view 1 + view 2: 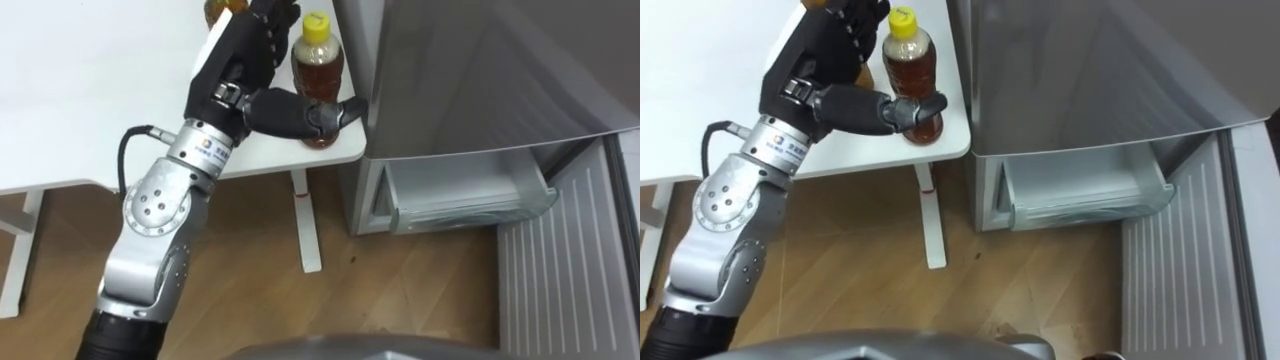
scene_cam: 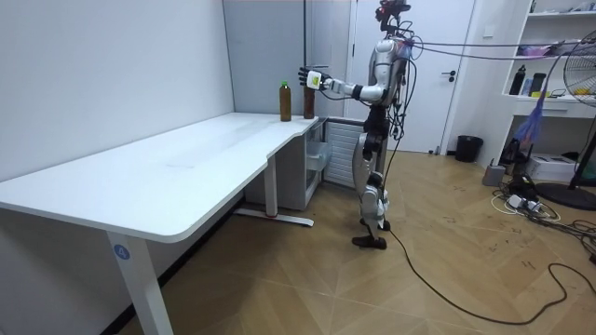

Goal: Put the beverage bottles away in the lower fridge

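Note:
A brown tea bottle with a yellow cap [image 1: 320, 70] stands upright at the corner of the white table [image 1: 80, 100], close to the fridge. My left hand [image 1: 235, 70] reaches over the table to it. The thumb [image 1: 300, 112] lies across the front of the bottle's lower part, and the straight fingers rise beside it on its left. The hand is open and the bottle rests on the table. A second brown bottle [image 1: 222, 10] stands behind the hand, mostly hidden. In the room view both bottles [image 2: 285, 100] stand at the table's far end, by my outstretched hand [image 2: 307, 76].
The grey fridge [image 1: 480, 80] stands right of the table. Its lower compartment is open, showing a pale bin [image 1: 470, 205] and the ribbed inner door [image 1: 560, 280]. Wooden floor and a table leg [image 1: 305, 220] lie below. I stand facing table end and fridge.

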`<state>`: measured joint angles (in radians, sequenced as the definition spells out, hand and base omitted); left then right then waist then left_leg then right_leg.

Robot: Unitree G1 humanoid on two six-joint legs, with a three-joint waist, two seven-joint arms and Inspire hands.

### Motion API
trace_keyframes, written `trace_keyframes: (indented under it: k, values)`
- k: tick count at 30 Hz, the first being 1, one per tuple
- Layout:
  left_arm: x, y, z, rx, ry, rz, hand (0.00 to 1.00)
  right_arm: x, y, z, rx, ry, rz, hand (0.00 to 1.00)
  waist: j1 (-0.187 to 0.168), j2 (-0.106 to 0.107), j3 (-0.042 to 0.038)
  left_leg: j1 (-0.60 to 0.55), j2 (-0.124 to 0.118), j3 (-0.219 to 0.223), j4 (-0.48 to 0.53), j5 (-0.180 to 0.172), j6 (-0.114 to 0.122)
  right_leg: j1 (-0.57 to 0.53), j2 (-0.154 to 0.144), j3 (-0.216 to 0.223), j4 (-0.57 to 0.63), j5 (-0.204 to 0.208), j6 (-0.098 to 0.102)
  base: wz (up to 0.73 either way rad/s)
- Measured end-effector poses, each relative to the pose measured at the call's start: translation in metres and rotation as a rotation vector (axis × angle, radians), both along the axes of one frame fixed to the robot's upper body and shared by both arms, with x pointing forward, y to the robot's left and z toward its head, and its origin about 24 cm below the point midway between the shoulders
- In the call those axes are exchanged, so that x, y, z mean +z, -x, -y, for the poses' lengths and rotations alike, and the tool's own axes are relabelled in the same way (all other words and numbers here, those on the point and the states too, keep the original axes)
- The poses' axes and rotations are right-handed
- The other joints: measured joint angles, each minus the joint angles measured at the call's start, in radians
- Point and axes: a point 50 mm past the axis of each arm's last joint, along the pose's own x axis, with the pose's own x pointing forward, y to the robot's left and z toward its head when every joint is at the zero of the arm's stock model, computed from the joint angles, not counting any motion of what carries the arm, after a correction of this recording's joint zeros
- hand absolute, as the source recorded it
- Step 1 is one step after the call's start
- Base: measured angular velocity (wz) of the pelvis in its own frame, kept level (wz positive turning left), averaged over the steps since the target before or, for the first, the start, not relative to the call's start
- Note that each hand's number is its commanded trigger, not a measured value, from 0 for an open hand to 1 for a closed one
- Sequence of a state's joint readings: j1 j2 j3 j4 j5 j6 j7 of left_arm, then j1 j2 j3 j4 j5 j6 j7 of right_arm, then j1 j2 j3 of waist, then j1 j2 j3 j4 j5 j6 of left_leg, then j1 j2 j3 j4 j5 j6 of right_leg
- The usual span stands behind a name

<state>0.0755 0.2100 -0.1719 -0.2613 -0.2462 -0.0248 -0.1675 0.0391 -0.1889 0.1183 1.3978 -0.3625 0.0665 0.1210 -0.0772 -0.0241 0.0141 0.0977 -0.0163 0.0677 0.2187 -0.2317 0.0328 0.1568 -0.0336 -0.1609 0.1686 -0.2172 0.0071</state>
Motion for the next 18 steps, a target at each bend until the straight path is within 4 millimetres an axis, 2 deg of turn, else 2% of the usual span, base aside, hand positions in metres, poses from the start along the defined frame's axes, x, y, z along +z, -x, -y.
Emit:
trace_keyframes:
  k: [10,18]
  values:
    - [-0.013,-0.002,-0.003,0.019,-0.037,-0.056,0.00,0.000,0.000,0.000,-0.002,-0.002,-0.001,0.00,-0.002,0.007,-0.0044,0.000,0.000,-0.003,0.002,0.000,0.000,0.002,0.000,-0.004,0.003,0.001,-0.001,0.00]
    - [-0.014,-0.002,-0.003,0.024,-0.062,-0.059,0.00,0.000,0.002,0.001,-0.006,0.006,-0.022,0.00,-0.001,0.014,-0.0049,0.000,0.002,-0.003,-0.013,0.000,0.000,0.000,0.001,-0.003,0.004,0.001,-0.002,0.00]
